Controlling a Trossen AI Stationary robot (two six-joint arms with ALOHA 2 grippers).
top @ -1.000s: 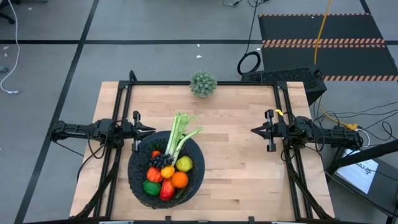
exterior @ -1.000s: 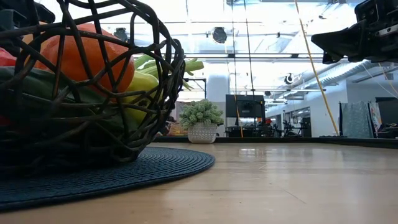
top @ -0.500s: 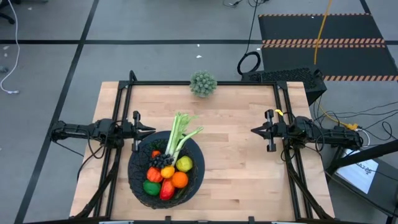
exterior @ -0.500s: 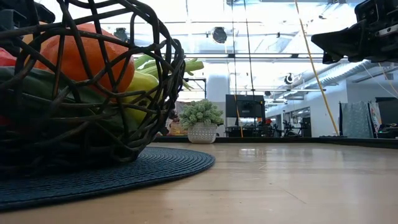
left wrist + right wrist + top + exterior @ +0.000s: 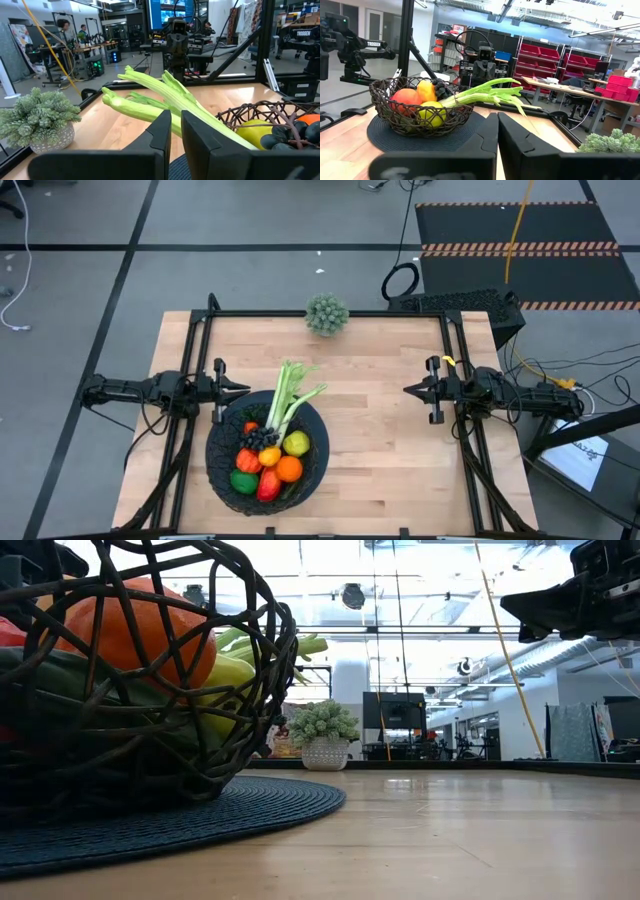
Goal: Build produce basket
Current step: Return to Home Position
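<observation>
The left gripper (image 5: 243, 389) hangs with its two fingers drawn together on nothing, just left of the far-left rim of the black woven basket (image 5: 222, 472). The right gripper (image 5: 410, 390), likewise closed and empty, waits well apart over the right side of the table (image 5: 380, 450). The basket sits on a round dark mat (image 5: 260, 808) at the near left of the table, and all the produce in view lies inside it: purple grapes (image 5: 260, 438) in the middle, a yellow lemon (image 5: 296, 444) to their right, an orange (image 5: 289, 468) nearer, then a red piece (image 5: 267, 485) and a green piece (image 5: 243, 481) at the near side (which fruits these are I cannot tell). The celery stalk (image 5: 288, 392) leans over the far rim, its leafy tips out past the weave. By my judgement the toys are light, hard and smooth, so the round ones would roll or squirt from a pinch; the celery is the long, lever-prone one, best taken at mid-stalk. The loaded basket looks stiff yet light, and its open rim offers purchase, though a one-sided lift would tip it. A spiky ball plant (image 5: 326, 314) stands at the table's far edge.
</observation>
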